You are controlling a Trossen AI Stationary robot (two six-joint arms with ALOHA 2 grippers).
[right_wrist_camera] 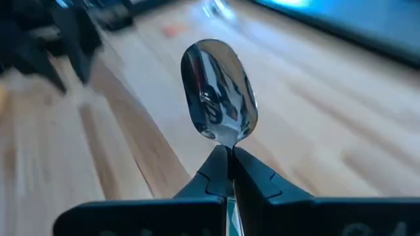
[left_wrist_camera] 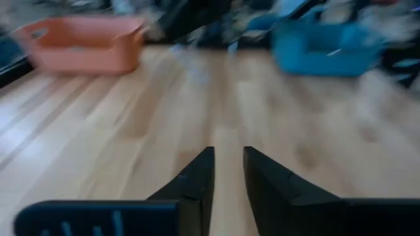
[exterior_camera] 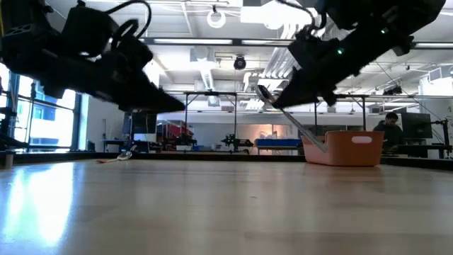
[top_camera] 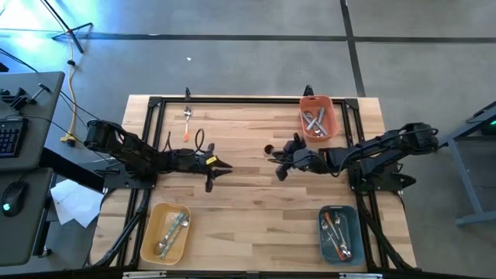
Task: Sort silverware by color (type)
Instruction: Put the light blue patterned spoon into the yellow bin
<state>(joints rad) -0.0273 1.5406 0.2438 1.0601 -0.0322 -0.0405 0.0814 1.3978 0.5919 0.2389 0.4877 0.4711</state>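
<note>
- Carrying everything is the bench (top_camera: 256,209), a pale wooden top; three bins stand near its edges so that the middle is free for both arms.
- At the far right corner stands the orange bin (top_camera: 318,118), at the near right corner the blue bin (top_camera: 339,233), and at the near left corner the yellow bin (top_camera: 165,232) — each already has some silverware inside, so I judge each bin collects one handle type.
- Over the middle of the bench, a little to the left, the left gripper (top_camera: 218,165) hangs with its fingers slightly apart and nothing between them; it is moving and opening.
- Also near the middle, just beside the orange bin, the right gripper (right_wrist_camera: 230,157) is closed tightly on the neck of a spoon (right_wrist_camera: 218,92). The bowl points up and away from the fingers, and the spoon is lifted clear of the wood — probably so it can travel to a bin without dragging.
- Near the far edge on the left side, one loose piece (top_camera: 187,121) lies alone on the wood, not yet sorted.
</note>
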